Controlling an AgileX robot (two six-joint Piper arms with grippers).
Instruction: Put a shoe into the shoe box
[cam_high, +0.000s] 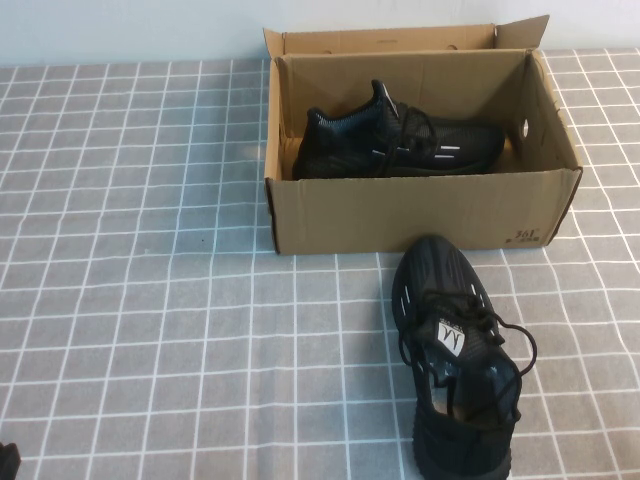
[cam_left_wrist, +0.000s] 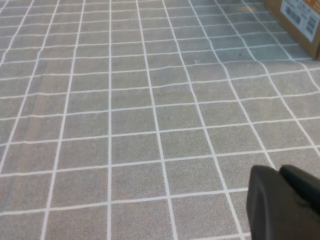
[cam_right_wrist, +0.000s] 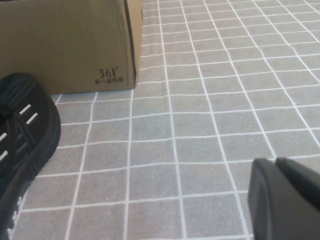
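The shoe (cam_high: 455, 360), a black knit sneaker with a white tongue label and white dashes, lies on the table just in front of the shoe box (cam_high: 400, 215), toe toward it. The brown cardboard box stands open at the table's back. A matching second black sneaker (cam_high: 400, 145) lies inside it on its side. My left gripper (cam_left_wrist: 280, 170) is shut and empty, low over the cloth at the near left. My right gripper (cam_right_wrist: 276, 161) is shut and empty, right of the shoe's toe (cam_right_wrist: 20, 135), with the box corner (cam_right_wrist: 65, 45) beyond. In the high view the right gripper is out of view.
A grey cloth with a white grid (cam_high: 150, 250) covers the table. A dark bit of the left arm (cam_high: 6, 462) shows at the near left corner. A box corner with a barcode label (cam_left_wrist: 297, 20) shows in the left wrist view.
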